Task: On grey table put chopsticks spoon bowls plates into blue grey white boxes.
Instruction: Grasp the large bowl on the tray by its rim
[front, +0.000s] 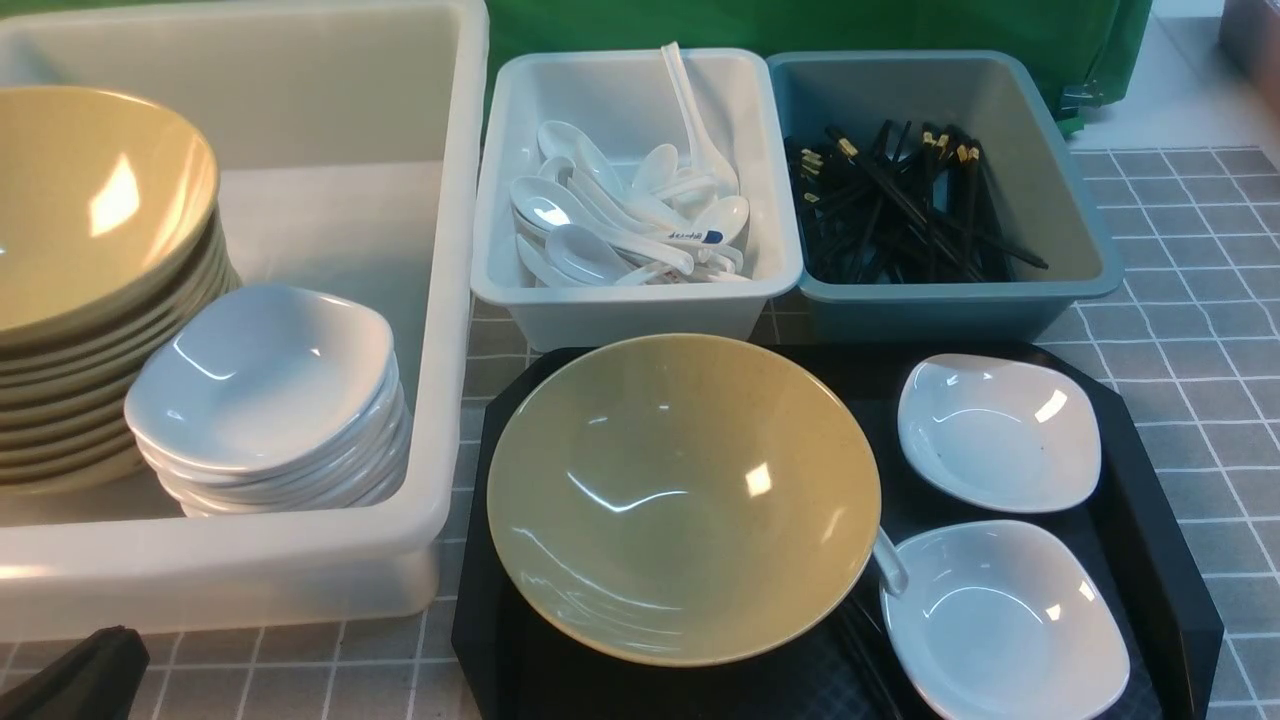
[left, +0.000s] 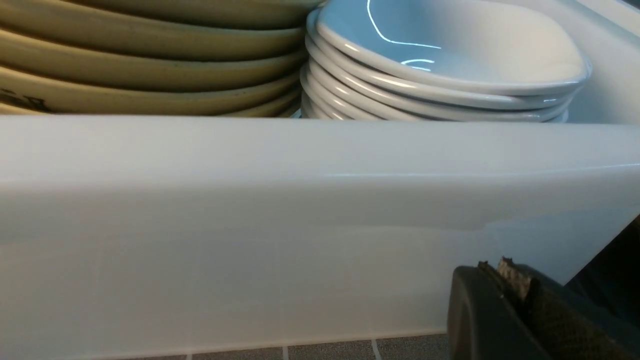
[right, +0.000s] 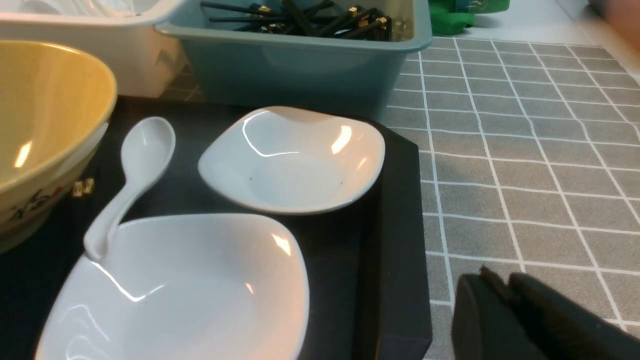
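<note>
On the black tray (front: 1150, 520) stand a yellow bowl (front: 680, 500) and two white plates (front: 998, 430) (front: 1005, 620). A white spoon (right: 135, 170) leans on the nearer plate. Gold-banded chopsticks (right: 82, 187) poke out from under the bowl. The white tub (front: 455, 250) holds stacked bowls (front: 90, 250) and plates (front: 265, 380). Spoons (front: 620, 220) fill the grey-white bin (front: 630, 290), and chopsticks (front: 900, 200) the blue bin (front: 1050, 180). My left gripper (left: 500, 267) is shut and empty by the tub's near wall. My right gripper (right: 500, 280) hovers over the grey table (right: 525, 175) beside the tray, fingers a crack apart, empty.
Green cloth (front: 800, 25) hangs behind the bins. The tray's raised edge (right: 395, 250) lies between my right gripper and the plates. The tub's tall near wall (left: 300, 200) fills the left wrist view.
</note>
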